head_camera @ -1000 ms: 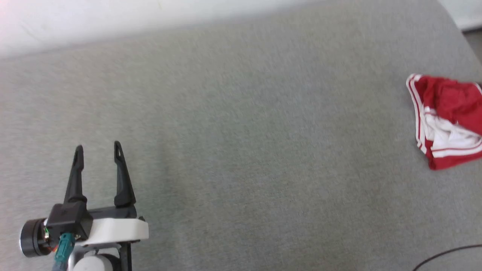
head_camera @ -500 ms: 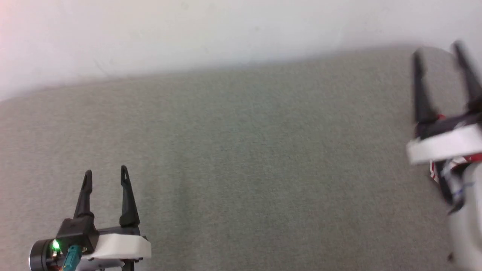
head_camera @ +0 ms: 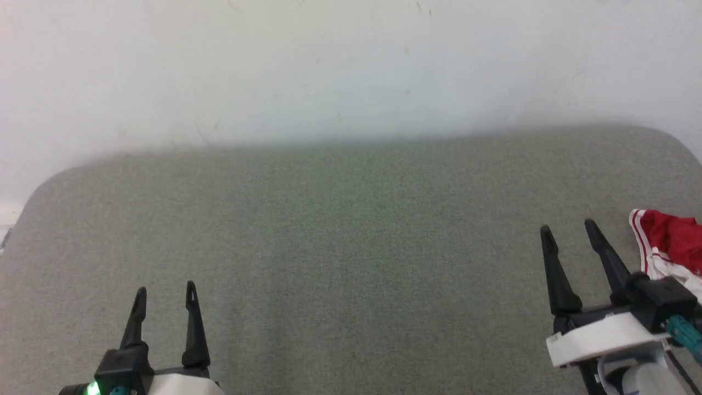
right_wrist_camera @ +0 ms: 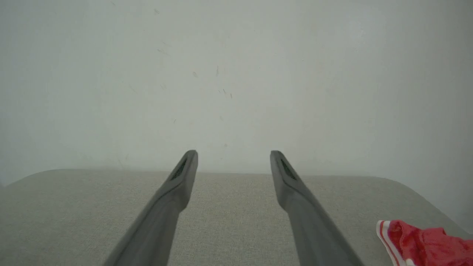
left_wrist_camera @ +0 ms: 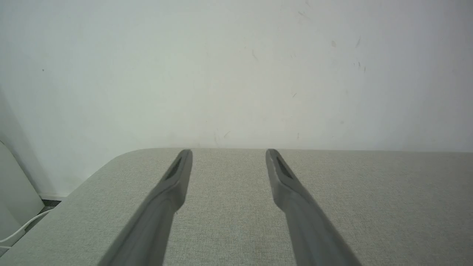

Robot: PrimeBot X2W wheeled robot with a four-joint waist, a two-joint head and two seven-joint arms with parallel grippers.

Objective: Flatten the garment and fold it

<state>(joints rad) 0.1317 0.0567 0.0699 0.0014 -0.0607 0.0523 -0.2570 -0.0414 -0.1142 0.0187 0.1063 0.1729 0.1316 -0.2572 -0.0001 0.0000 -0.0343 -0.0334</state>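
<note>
While both arms are held well above the grey padded table (head_camera: 351, 247), the garment (head_camera: 672, 241) lies crumpled at that table's right edge, a red heap with white cloth and red-white striped trim along its side. Over the table's near left part, the left gripper (head_camera: 165, 287) holds its 2 dark fingers well apart with nothing between them. Their tips point toward the table's far edge and the pale, scuffed wall (head_camera: 351, 66) behind it. Over the table's near right part, the right gripper (head_camera: 567, 226) stands just as wide and just as empty, its 2 fingers aimed the same way. Its outer finger sits close to the heap. There seems to be a strip of bare table between them, but from this angle I cannot be sure.
</note>
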